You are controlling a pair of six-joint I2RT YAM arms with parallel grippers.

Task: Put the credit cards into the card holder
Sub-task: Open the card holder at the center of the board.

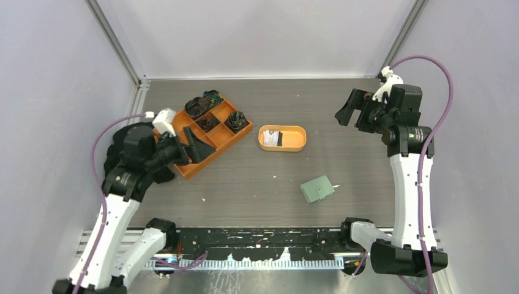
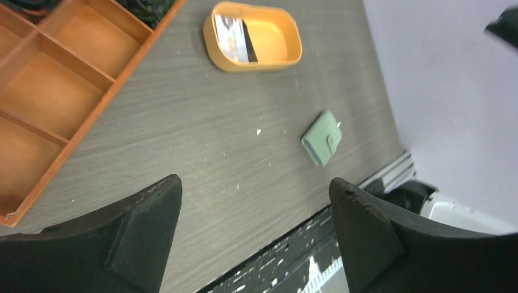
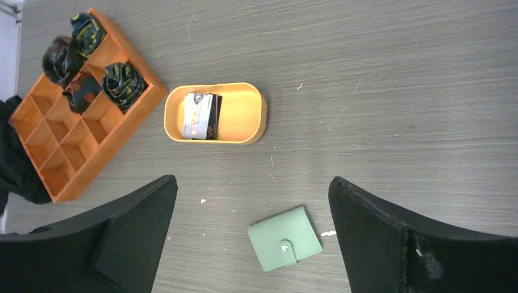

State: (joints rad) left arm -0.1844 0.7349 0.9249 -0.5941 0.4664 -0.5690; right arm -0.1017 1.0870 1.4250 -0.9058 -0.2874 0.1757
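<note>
Left claw (image 2: 255, 183) agape by tray (image 2: 55, 97), right claw (image 3: 251, 180) agape aloft

Pale and dark credit cards (image 3: 201, 116) lying stacked in an orange dish (image 3: 243, 113), green card holder (image 3: 284, 238) sitting closed on the table (image 3: 397, 91) nearby

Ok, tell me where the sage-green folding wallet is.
Top view: the sage-green wallet lies closed, right of centre, between the oval orange dish and the table's near edge.

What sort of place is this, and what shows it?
Probably a robot lab test cell: walls and metal posts box in a grey table, a left arm and right arm stand bolted at its near edge, and a card holder and orange dish lie staged.
</note>
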